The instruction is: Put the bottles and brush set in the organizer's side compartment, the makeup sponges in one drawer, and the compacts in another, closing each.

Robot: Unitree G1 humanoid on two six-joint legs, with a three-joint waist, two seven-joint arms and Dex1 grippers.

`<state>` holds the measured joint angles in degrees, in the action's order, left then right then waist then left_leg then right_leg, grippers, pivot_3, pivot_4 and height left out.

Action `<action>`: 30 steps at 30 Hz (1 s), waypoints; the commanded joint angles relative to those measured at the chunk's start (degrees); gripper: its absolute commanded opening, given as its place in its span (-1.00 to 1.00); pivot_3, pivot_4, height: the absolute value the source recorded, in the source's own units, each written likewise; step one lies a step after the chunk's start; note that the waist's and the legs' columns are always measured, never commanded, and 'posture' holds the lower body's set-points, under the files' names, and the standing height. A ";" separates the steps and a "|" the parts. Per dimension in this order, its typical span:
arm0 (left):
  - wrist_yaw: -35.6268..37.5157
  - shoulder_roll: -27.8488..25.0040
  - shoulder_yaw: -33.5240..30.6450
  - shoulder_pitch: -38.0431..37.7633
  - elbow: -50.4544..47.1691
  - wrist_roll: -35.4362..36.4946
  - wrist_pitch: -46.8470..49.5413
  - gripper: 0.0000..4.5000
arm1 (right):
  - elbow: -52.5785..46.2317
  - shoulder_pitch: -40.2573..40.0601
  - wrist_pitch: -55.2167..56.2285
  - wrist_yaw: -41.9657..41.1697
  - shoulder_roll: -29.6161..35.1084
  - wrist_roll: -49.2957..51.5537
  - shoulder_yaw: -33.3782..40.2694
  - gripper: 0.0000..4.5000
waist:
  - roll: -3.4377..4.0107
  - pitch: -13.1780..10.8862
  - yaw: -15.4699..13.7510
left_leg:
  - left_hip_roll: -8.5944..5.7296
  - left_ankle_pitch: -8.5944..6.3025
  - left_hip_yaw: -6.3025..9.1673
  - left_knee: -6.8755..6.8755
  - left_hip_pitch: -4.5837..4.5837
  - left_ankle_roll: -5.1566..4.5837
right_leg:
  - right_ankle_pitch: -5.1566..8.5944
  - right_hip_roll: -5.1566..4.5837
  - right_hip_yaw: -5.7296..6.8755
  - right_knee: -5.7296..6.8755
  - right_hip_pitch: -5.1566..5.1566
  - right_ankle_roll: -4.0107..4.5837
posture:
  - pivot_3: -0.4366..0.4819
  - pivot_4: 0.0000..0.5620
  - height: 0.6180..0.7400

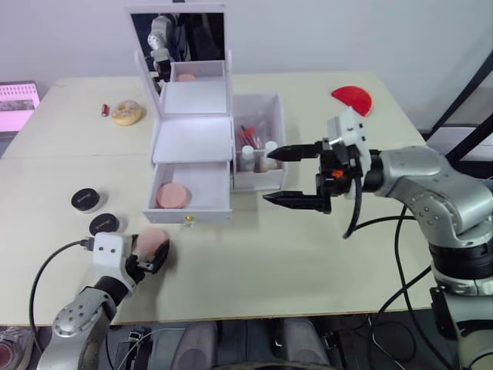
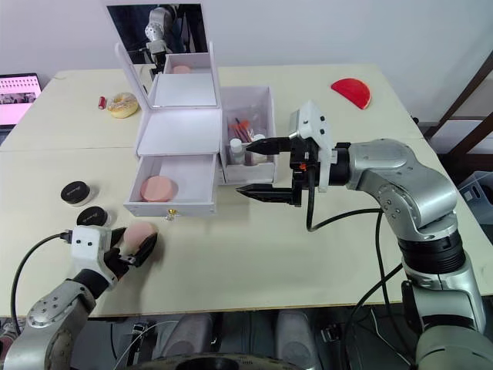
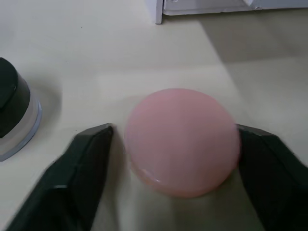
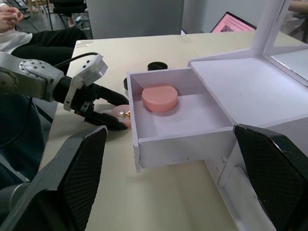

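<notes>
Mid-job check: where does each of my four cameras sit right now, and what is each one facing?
Left eye, right eye: head stereo pair, looking down over the table at the organizer; both arms show.
Left wrist: on the left arm, looking along the left gripper at the pink sponge between its fingers.
Right wrist: on the right arm, right gripper open, facing the open drawer.
Shared: the right wrist view also shows the left gripper and that sponge.

A pink sponge (image 4: 160,98) lies in the open drawer (image 4: 180,126).

lab/office — pushed-together tables (image 1: 323,254) | laptop (image 1: 17,104) | office chairs (image 4: 67,9)
</notes>
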<state>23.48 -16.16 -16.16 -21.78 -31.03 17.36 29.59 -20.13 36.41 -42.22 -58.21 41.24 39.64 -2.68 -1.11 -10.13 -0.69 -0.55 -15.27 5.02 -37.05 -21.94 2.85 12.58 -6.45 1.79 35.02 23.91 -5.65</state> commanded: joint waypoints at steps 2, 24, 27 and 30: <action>0.99 -0.01 2.21 -0.59 0.26 1.93 0.30 0.18 | -1.38 0.43 0.25 0.39 0.65 0.37 1.85 1.00 | 0.01 0.01 -0.07 | 0.00 0.00 0.00 -0.02 -0.01 0.00 | 0.07 0.00 0.00 0.00 -0.01 -0.12 | -0.05 -0.47 0.99; 7.86 -14.82 -24.91 -6.32 -10.83 28.47 5.16 0.18 | -1.67 -2.46 1.11 0.91 1.45 -0.70 1.51 1.00 | -0.04 -0.02 0.01 | 0.07 0.00 -0.01 0.02 -0.32 0.00 | 0.08 0.02 0.02 -0.04 0.38 -0.11 | -0.05 -0.47 0.99; 9.81 -20.73 -29.66 -4.12 -7.94 32.26 6.60 0.18 | -1.78 -2.77 1.24 1.08 1.29 -0.80 1.73 1.00 | -0.06 -0.03 -0.04 | 0.07 0.00 -0.01 0.01 -0.33 0.00 | 0.08 0.02 0.02 -0.05 0.38 -0.11 | -0.05 -0.47 0.99; 12.94 -28.73 -32.34 0.26 -3.97 35.05 8.77 0.18 | -2.10 -3.16 1.26 1.39 1.38 -0.75 2.22 1.00 | -0.04 -0.04 -0.01 | 0.09 0.00 0.01 0.03 -0.33 0.00 | 0.08 0.05 0.04 -0.03 0.41 -0.10 | -0.05 -0.47 0.99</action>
<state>34.88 -42.67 -45.96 -23.00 -35.59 50.14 37.75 -20.64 33.07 -41.80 -57.08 42.31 38.51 -2.37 -1.16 -10.17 -0.70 -0.46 -15.27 5.02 -37.02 -22.27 2.86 12.66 -6.40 1.83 34.99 24.32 -5.75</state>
